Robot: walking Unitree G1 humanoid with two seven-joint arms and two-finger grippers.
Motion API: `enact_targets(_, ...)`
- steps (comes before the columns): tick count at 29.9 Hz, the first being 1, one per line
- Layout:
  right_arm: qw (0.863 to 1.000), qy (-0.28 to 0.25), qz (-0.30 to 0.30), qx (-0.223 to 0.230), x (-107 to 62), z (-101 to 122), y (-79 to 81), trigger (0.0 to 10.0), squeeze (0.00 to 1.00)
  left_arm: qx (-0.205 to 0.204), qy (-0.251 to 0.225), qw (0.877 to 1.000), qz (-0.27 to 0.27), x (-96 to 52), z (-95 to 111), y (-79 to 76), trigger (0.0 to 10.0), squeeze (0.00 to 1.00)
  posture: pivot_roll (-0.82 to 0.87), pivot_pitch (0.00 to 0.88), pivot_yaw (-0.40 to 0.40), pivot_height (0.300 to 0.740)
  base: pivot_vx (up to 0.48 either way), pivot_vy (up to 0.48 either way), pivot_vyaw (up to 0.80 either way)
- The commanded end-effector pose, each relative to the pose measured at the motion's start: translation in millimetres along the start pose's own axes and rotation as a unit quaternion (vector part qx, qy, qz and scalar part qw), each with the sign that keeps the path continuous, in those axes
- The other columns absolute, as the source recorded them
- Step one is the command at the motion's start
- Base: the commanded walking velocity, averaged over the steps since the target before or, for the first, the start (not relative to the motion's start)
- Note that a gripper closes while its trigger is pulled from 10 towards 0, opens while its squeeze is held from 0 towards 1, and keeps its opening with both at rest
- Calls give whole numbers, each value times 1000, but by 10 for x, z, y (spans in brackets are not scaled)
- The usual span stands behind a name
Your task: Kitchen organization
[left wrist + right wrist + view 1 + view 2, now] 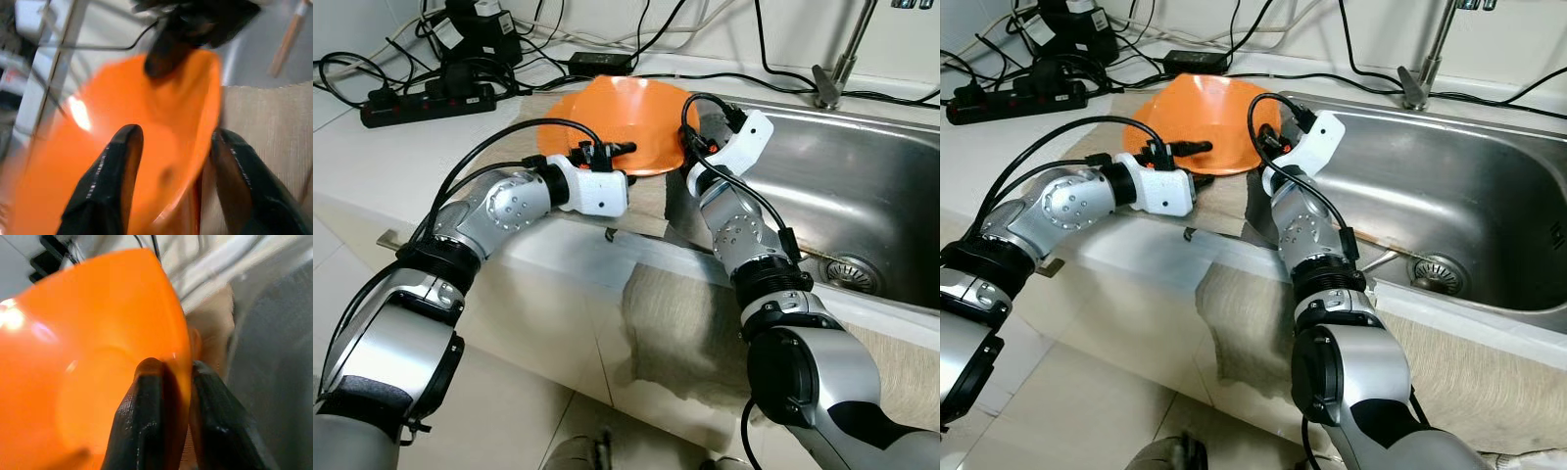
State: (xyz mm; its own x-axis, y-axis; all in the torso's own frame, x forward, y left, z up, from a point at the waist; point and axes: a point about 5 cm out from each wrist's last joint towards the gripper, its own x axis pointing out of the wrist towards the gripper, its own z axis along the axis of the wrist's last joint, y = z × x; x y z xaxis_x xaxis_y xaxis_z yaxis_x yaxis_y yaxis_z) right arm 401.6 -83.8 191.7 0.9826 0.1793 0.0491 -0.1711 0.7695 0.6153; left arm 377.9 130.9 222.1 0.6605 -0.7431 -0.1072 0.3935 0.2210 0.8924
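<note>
An orange bowl [617,113] sits tilted on a beige mat [651,201] on the counter, just left of the steel sink [871,176]. My right gripper [176,396] is shut on the bowl's rim at the side nearest the sink, one finger inside and one outside. At the bowl's near rim, my left gripper [178,161] stands open astride the edge of the bowl [161,122]. One left finger [117,171] is over the bowl's inside and the other lies outside over the mat.
A black power strip [426,103] and tangled cables lie at the back left of the counter. The faucet [842,59] stands behind the sink, with a drain [850,272] and a wooden stick [815,253] in the basin. A cloth [675,323] hangs over the counter front.
</note>
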Motion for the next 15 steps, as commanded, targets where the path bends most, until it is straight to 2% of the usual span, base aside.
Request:
enact_targets(1,999,39,-19,-23,-52,-171,-120,0,0,-61,-14,993,104,-201,14,466,10000,1000,46,0,59,740,0,0,0)
enact_targets(6,999,40,-22,-25,-54,-176,-136,0,0,-135,-29,985,105,-277,3,458,10000,1000,53,2,56,740,0,0,0)
enact_targets(7,999,40,-22,-25,-55,-182,-134,0,0,-152,-33,983,100,-289,8,441,10000,957,56,2,55,740,0,0,0)
enact_targets(8,999,41,-21,-27,-56,-193,-129,0,0,-183,-41,978,88,-311,20,408,10000,0,58,3,54,740,0,0,0)
enact_targets(10,999,41,-21,-28,-56,-196,-128,0,0,-189,-44,977,85,-316,23,400,10000,0,58,3,54,740,0,0,0)
enact_targets(11,999,42,-21,-28,-56,-197,-126,0,0,-206,-49,974,77,-330,35,381,10000,0,59,4,53,740,0,0,0)
enact_targets(13,998,41,-22,-32,-55,-195,-126,0,0,-252,-66,964,51,-372,79,333,10000,0,60,5,51,740,0,0,0)
enact_targets(15,998,39,-26,-41,-53,-182,-133,0,0,-310,-95,946,13,-434,176,271,10000,0,60,7,49,740,0,0,0)
